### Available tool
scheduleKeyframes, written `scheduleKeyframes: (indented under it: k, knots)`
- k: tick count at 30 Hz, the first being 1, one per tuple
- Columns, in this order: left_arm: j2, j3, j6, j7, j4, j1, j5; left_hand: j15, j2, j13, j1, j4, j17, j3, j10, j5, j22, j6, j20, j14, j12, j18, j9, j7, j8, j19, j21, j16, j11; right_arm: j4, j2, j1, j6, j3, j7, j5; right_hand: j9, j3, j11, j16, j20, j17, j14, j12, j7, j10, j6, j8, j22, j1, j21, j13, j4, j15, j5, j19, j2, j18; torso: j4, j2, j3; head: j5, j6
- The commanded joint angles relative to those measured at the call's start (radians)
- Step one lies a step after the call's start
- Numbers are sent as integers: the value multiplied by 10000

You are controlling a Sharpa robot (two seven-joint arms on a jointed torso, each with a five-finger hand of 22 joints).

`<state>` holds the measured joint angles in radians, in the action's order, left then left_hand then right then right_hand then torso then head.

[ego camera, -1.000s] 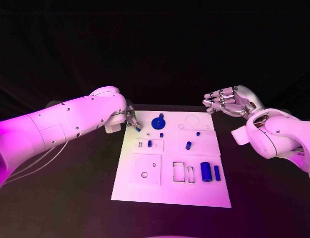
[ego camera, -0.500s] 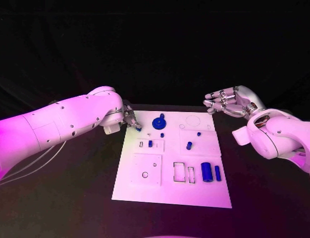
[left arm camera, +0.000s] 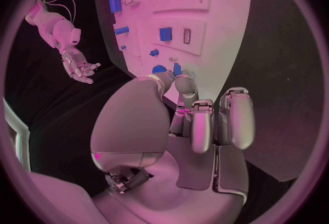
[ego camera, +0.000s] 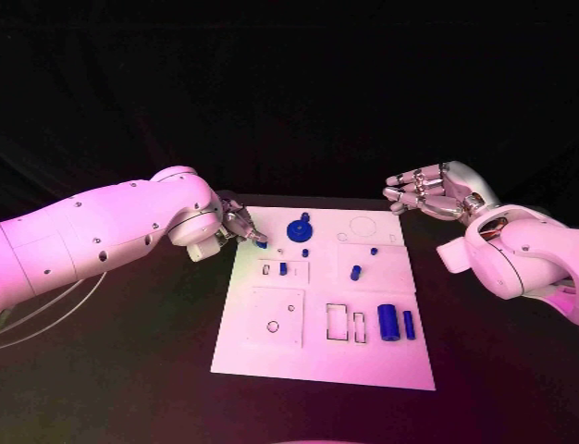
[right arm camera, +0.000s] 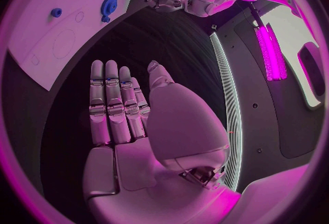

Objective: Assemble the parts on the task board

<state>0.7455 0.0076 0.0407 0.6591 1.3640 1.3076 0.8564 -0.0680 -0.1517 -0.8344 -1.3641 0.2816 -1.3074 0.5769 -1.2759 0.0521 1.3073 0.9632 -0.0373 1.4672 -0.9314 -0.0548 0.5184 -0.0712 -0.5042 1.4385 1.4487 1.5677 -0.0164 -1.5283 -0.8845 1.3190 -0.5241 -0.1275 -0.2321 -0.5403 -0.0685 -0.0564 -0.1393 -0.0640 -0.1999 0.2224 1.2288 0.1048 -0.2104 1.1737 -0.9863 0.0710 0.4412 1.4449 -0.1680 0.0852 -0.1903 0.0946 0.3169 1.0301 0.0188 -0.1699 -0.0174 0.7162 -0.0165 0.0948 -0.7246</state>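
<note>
**Left hand pinching a small blue part at the task board's far left corner; right hand released off the far right corner**

The task board lies flat in the middle of the black table, its long axis running from the near edge toward the far edge. On it, near the far edge, a blue gear lies flat. A short blue peg stands in the small framed recess left of centre, and another small blue piece lies to its right, slightly tilted. Toward the near right part of the board a blue cylinder lies on its side with its long axis pointing from near to far, and a slimmer blue bar lies just beside it, parallel, on the side of the board's right edge. Two empty rectangular cut-outs sit just left of the cylinder.

The left hand is at the board's far left corner, fingers drawn together over the board's edge; a small blue part sits between its fingertips, held several centimetres above the board. In the left wrist view the remaining fingers curl back toward the palm.

The right hand hovers off the board's far right corner, apart from it, fingers close together and holding nothing. In the right wrist view its fingers lie straight, side by side.
</note>
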Motion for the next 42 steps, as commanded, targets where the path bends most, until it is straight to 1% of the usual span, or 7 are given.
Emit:
scheduleKeyframes:
  k: [1, 11, 15, 21, 33, 37, 42]
  knots:
    - [158, -18, -542, -124, 349, -87, 139, -53, -16, 59, 105, -1167, -2634, 1250, -33, 26, 798, 70, 5, 1036, 95, 66, 638, 157, -59, 50, 35, 31, -24, -9, -4, -5, 139, 1, -79, -13, -2, -8, -12, 6, -24, -12, -75, -14, 25, -60, 63, -13, -10, -129, 39, -13, 29, -12, 58, -48, -3, -124, 3, 8, 11, 33, -25]
    - [368, -121, -931, -190, 1068, -398, 1544, -78, -136, 104, 239, -1245, -2634, 1525, -105, 27, 845, 86, 25, 1036, 113, 77, 707, 190, -190, 81, 63, 31, -55, 3, 20, -6, 141, 0, -85, -13, -2, -8, -12, 6, -24, -12, -75, -14, 25, -60, 63, -13, -10, -129, 39, -13, 29, -12, 58, -48, -3, -124, -13, 23, 26, 67, -53]
    - [355, -186, -1015, -142, 1195, -444, 1912, -85, -176, 83, 267, -1275, -2634, 1611, -138, 27, 869, 87, 32, 1036, 88, 83, 727, 197, -229, 97, 78, 31, -63, 8, 29, -6, 138, -1, -87, -13, -2, -8, -12, 6, -24, -12, -75, -14, 25, -60, 63, -13, -10, -129, 39, -13, 29, -12, 58, -48, -3, -124, -23, 4, 6, 107, -67]
    - [308, -242, -1013, -25, 1323, -510, 2189, -93, -224, 60, 316, -1304, -2634, 1706, -186, 26, 906, 95, 40, 1036, 56, 92, 751, 206, -278, 123, 101, 31, -72, 13, 34, -7, 136, -1, -89, -13, -2, -8, -12, 6, -24, -12, -75, -14, 25, -60, 63, -13, -10, -129, 39, -13, 29, -12, 58, -48, -3, -124, -7, 20, 15, 86, -81]
    - [225, -280, -493, 330, 1404, -568, 2643, -116, -295, -36, 425, -1365, -2634, 1879, -293, 26, 1020, 116, 57, 1036, -51, 120, 799, 234, -380, 205, 177, 31, -98, 13, 30, -9, 135, -2, -94, -13, -3, -7, -9, 2, -25, -25, -70, -5, 27, -62, 63, -10, -37, -131, 46, -16, 46, -14, 81, -37, -13, -127, -24, 15, 16, 102, -109]
    - [201, -283, -252, 397, 1422, -574, 2733, -121, -317, -55, 444, -1386, -2634, 1908, -313, 25, 1044, 115, 60, 1036, -73, 126, 808, 239, -399, 221, 192, 31, -104, 11, 25, -10, 135, -2, -95, -13, -3, -7, -9, 2, -25, -25, -70, -5, 27, -62, 63, -10, -37, -131, 46, -16, 46, -14, 81, -37, -13, -127, -13, 16, 9, 97, -26]
    - [185, -286, -20, 449, 1441, -582, 2798, -121, -319, -55, 446, -1389, -2634, 1913, -314, 25, 1047, 115, 61, 1036, -73, 127, 810, 240, -402, 223, 194, 31, -104, 14, 26, -12, 138, -2, -95, -13, -3, -7, -9, 2, -25, -25, -70, -5, 27, -62, 63, -10, -37, -131, 46, -16, 46, -14, 81, -37, -13, -127, -18, 12, 9, 99, -36]
